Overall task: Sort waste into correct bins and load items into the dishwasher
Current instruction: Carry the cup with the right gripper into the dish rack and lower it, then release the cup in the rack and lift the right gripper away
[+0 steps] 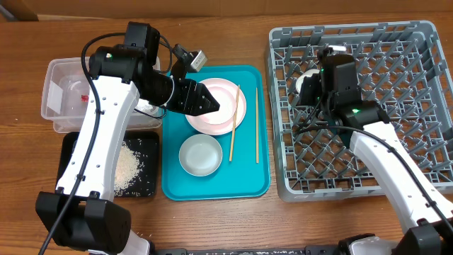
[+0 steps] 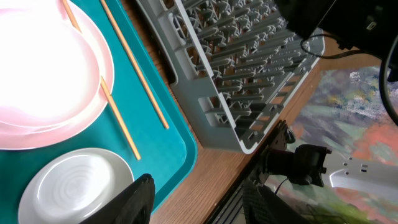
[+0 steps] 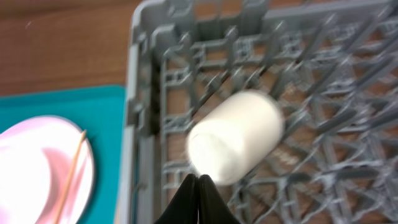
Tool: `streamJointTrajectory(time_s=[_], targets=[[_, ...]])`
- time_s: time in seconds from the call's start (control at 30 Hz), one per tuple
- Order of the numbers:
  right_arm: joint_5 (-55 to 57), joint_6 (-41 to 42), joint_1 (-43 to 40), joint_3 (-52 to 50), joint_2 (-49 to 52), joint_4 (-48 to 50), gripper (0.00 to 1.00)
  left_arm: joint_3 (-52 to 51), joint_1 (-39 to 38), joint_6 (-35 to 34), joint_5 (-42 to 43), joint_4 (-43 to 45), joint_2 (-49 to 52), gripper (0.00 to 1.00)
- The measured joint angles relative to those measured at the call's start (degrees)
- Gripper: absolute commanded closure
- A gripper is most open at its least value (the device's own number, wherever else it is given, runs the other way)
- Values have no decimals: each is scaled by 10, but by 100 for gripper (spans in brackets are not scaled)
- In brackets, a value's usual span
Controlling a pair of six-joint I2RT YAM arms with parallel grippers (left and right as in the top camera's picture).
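Large square grey plastic dish rack point(image 1: 396, 42) under the right gripper point(image 3: 199, 180), clenched on nothing. Teal serving tray point(image 1: 251, 177) beneath the left gripper point(image 1: 212, 103), high over the round pale pink plate point(image 1: 237, 106), probably lining up a pick; grip impossible to tell. Small cream cup point(image 3: 236, 137) on its side just ahead of the right jaws, free among the pegs, seemingly loaded. Two thin wooden chopsticks point(image 1: 232, 134) just beyond the left gripper.

Narrow gap between teal tray point(image 1: 249, 177) and dish rack point(image 1: 396, 29), left end effector point(image 1: 215, 105) over plate point(image 1: 205, 122)
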Motion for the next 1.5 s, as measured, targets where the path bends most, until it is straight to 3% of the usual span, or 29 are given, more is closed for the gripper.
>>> streamJointTrajectory(time_s=[0.3, 0.63, 1.0, 1.5], targets=[[-38, 0, 0, 0, 59, 26, 96, 0, 0, -13, 0, 0, 0, 52], [39, 0, -5, 0, 103, 96, 96, 0, 0, -15, 0, 0, 0, 52], [70, -1, -33, 0, 103, 99, 94, 0, 0, -15, -1, 0, 0, 52], [-66, 0, -33, 10, 85, 68, 95, 0, 0, -15, -2, 0, 0, 51]])
